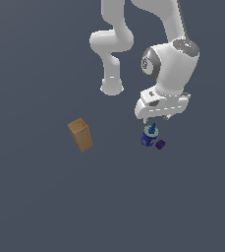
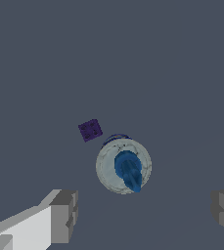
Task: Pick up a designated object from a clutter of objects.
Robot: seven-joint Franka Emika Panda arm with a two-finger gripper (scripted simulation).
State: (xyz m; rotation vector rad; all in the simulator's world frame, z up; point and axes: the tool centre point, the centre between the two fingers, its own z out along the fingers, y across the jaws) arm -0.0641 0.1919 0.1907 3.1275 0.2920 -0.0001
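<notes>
With its fingers spread wide, the gripper (image 2: 143, 215) hovers right above the slender blue piece (image 2: 129, 171) standing on the blue can (image 2: 106, 166) – a slightly off close could topple both, or knock the purple cube (image 2: 90, 130) just beyond.

Slender blue piece (image 2: 129, 171) stands atop blue can (image 2: 106, 168); purple cube (image 2: 90, 130) just beside; tan box (image 1: 80, 135) well apart, exterior view's left.

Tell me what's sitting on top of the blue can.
The slender blue piece stands upright on the pale top of the blue can. It hides the middle of that top. The purple cube sits apart, beside it.
</notes>
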